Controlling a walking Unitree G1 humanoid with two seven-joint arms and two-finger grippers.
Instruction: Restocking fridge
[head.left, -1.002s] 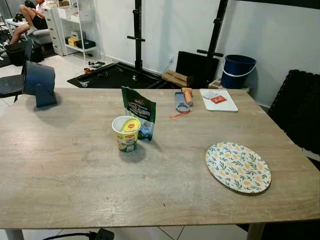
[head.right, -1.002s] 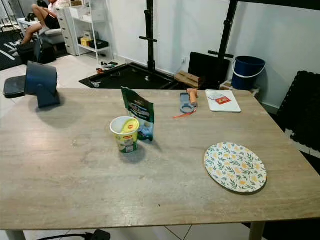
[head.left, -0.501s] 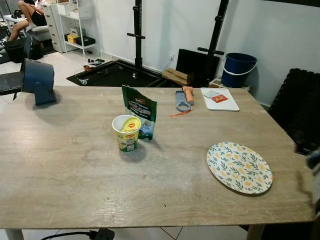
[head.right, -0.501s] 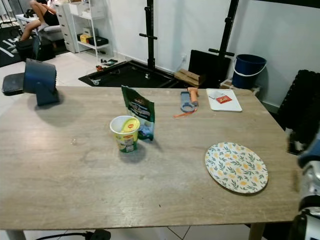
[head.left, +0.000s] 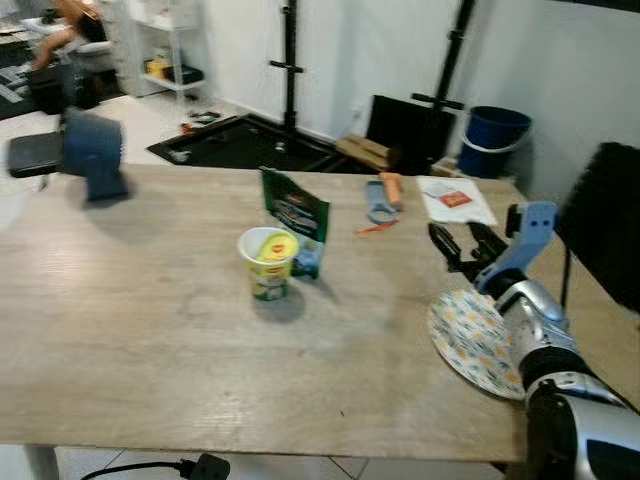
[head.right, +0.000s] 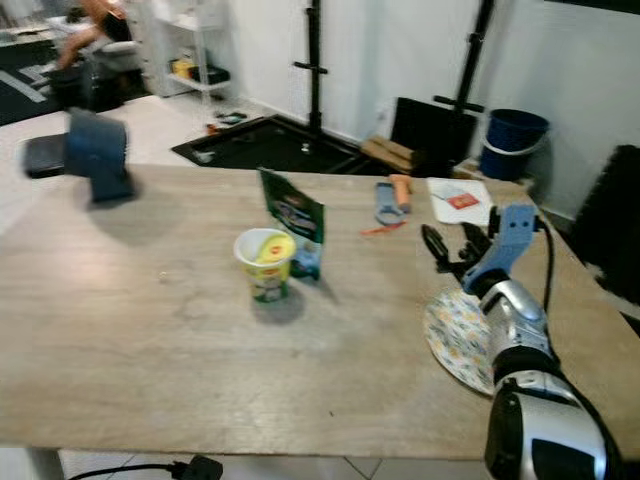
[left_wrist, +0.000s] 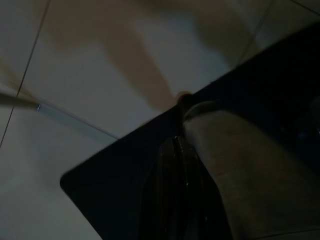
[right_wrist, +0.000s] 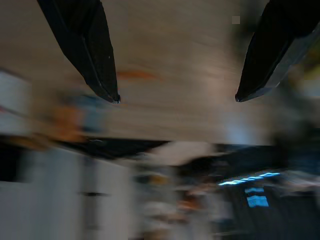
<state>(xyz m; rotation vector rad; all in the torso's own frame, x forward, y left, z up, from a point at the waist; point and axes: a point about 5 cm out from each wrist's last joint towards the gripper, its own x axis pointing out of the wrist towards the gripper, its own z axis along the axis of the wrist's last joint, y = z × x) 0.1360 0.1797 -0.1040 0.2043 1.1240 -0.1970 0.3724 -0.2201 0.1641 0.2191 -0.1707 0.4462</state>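
place: home room, lived-in
evidence: wooden table (head.left: 150, 330), tiled floor (head.left: 150, 120), white shelving (head.left: 165, 40), blue bucket (head.left: 495, 140), black exercise rack (head.left: 290, 70) on mat

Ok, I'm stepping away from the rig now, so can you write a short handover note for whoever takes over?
Right gripper: open, empty, raised over the table's right side above the floral plate.
Left gripper: hangs idle in the dark.
Yellow noodle cup and green pouch stand touching at the middle of the table.
Done: nothing grasped yet.
Left: pick up the cup and pouch and carry them to the fridge.
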